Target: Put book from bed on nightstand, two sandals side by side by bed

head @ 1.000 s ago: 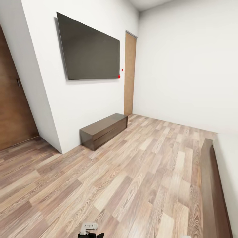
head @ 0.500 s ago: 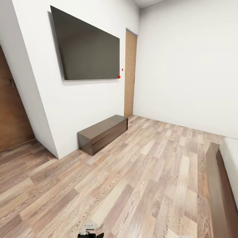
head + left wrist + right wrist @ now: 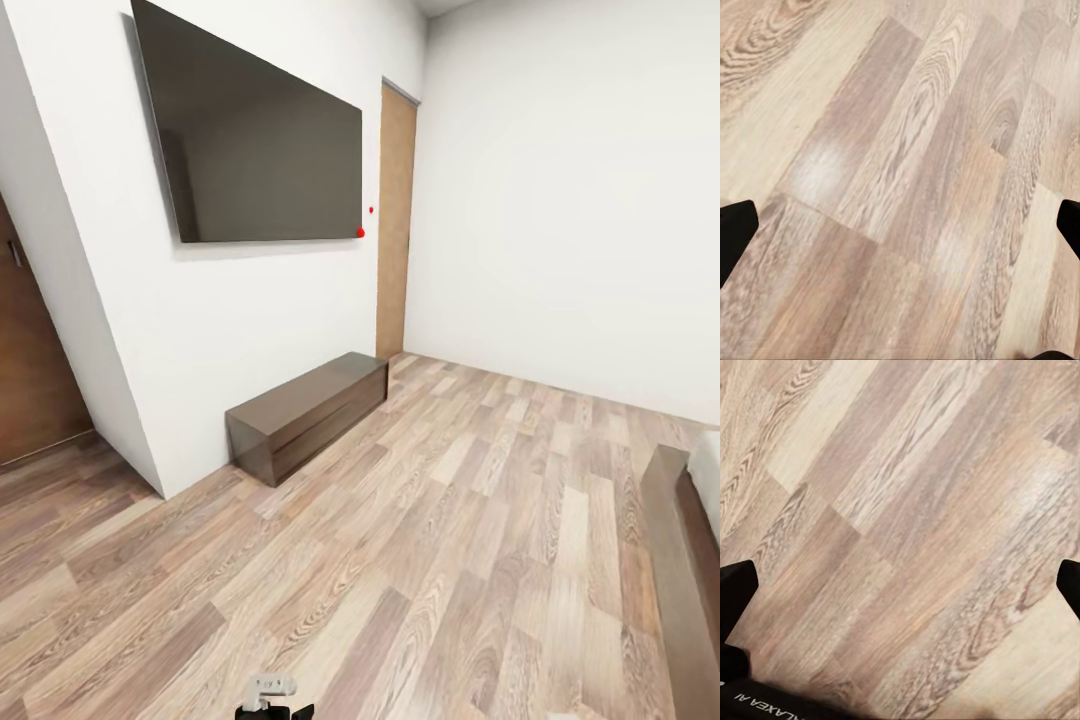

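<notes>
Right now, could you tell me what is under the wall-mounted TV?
Below the TV a low dark brown cabinet stands on the wood floor against the white wall. Its contents are hidden.

The floor (image 3: pixel 420 560) is wood plank, pale brown with strong grain and a soft sheen. Against the matt white wall (image 3: pixel 260 310), a dark wooden low cabinet (image 3: pixel 305 412) looks smooth. Above that cabinet, the screen (image 3: pixel 255 140) is dark and glossy — faintly reflective.
</notes>
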